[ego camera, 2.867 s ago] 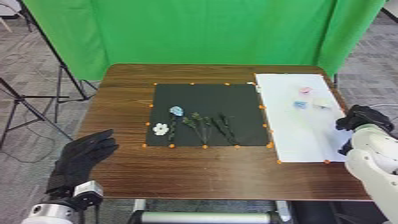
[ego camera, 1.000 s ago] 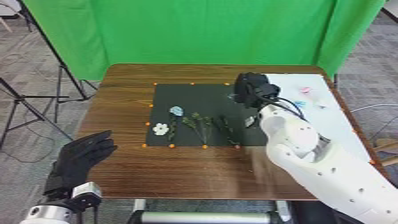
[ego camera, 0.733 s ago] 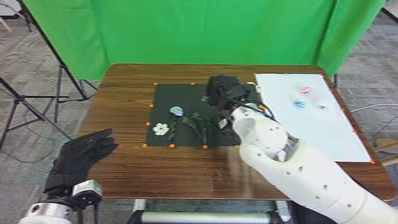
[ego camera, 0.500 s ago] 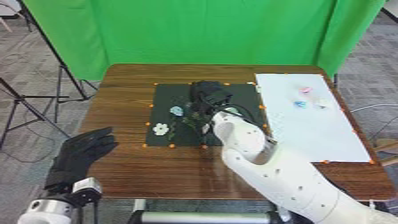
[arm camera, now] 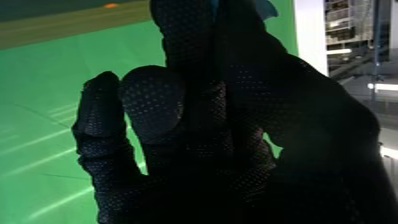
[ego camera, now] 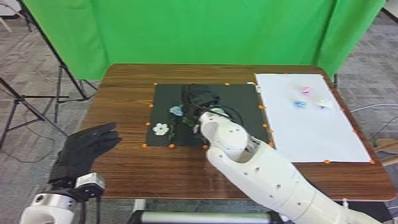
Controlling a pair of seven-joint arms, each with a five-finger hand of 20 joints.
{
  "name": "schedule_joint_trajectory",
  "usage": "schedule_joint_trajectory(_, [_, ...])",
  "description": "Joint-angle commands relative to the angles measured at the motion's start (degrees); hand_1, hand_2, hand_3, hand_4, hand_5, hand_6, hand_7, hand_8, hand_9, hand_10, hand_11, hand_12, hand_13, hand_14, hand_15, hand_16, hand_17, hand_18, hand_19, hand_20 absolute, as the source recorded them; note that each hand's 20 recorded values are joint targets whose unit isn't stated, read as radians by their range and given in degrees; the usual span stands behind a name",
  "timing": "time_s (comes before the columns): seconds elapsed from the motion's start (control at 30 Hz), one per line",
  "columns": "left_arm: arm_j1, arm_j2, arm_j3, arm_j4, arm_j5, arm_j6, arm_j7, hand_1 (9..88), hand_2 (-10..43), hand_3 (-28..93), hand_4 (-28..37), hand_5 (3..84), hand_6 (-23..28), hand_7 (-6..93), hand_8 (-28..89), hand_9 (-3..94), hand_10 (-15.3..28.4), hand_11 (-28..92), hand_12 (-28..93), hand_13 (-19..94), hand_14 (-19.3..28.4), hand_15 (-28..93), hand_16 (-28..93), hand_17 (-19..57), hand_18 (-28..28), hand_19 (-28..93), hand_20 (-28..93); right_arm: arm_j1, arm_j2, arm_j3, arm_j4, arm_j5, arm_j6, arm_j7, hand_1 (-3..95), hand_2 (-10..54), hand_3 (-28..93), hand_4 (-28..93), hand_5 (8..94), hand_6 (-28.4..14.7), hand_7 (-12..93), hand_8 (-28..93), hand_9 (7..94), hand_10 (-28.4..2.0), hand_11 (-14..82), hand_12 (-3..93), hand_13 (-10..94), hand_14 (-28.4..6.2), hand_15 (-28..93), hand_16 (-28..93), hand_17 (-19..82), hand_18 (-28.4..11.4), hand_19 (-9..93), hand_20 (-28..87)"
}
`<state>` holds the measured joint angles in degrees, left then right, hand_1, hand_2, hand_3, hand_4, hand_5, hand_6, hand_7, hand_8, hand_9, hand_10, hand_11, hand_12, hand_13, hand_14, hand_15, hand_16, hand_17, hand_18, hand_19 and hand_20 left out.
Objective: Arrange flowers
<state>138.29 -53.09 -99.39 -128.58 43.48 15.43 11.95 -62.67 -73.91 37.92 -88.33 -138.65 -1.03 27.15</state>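
The thin blue petal-like piece (arm camera: 266, 9) shows at the fingertips of the right hand (arm camera: 200, 55), against the green cloth backdrop (arm camera: 44, 130), but it still lies on the mat (ego camera: 160, 172). Thumb and finger are together, but not clamped on it.

It is probably a fabric or paper bloom, very light, soft at the petals and easily creased. The best hold would be low, at the stem or the firm base of the head; a squeeze across the petals could flatten them, and a smooth stem might twist in the glove.

In the head view, the right hand is over the black square mat (ego camera: 244, 100). Near it on the mat lie a blue clustered flower head (ego camera: 176, 110) and a white five-petalled flower (ego camera: 161, 129), both likely to slide at a light brush.

Beyond, on the white rectangular sheet (ego camera: 311, 140), are a small pink flower (ego camera: 306, 90), a small blue flower (ego camera: 299, 104) and a small white flower (ego camera: 324, 103).

The left hand (ego camera: 78, 155) is off to the left, fingers loosely apart, holding nothing.
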Motion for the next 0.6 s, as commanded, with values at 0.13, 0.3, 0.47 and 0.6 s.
schedule_joint_trajectory(0.13, [0.30,-0.07,0.53,0.21,-2.23,-0.50,1.32,30.5,6.3,80,-9.5,50.7,16.2,15.0,-8,42.4,23.1,41,10,31,28.4,63,-13,-6.8,22.8,63,16,-0.95,0.25,1.41,0.51,-1.52,-2.68,0.61,54.0,-9.5,76,-28,79.5,0.6,23,1,90.2,-7.6,15.4,35.9,66,-7.2,74,33,26,-22.7,85,36])
schedule_joint_trajectory(0.3, [0.77,0.12,0.14,0.11,-1.91,-0.49,1.35,30.5,6.4,80,-9.6,50.7,16.1,15.0,-8,42.5,23.0,42,10,32,28.4,63,-13,-6.8,22.8,63,16,-1.78,0.19,1.66,-0.37,0.45,-2.39,-0.25,49.0,-9.5,77,-28,77.0,0.0,24,0,86.0,-7.7,15.8,34.9,64,-8.5,75,30,24,-22.7,84,37])
schedule_joint_trajectory(0.47, [0.40,-0.12,0.28,0.19,-1.63,-0.79,1.00,30.7,6.2,80,-9.3,50.8,16.1,15.1,-8,42.5,23.0,42,10,31,28.4,63,-13,-6.8,22.8,63,16,-1.89,0.14,1.87,-0.48,-0.44,-3.92,-0.88,46.3,-9.5,78,-28,74.2,-0.6,24,0,82.0,-8.6,18.6,32.7,62,-9.1,76,28,23,-22.7,83,38])
schedule_joint_trajectory(0.6, [0.47,-0.17,0.29,0.14,-1.66,-0.78,0.90,30.9,5.7,80,-8.8,50.8,16.1,15.1,-8,42.8,23.0,42,10,31,28.4,63,-13,-6.8,22.8,63,16,-1.86,-0.25,2.25,-0.47,-1.05,-5.27,-0.87,44.1,-9.5,80,-28,72.3,-1.0,24,-1,78.4,-9.2,22.2,29.2,60,-9.4,76,27,22,-22.8,82,39])
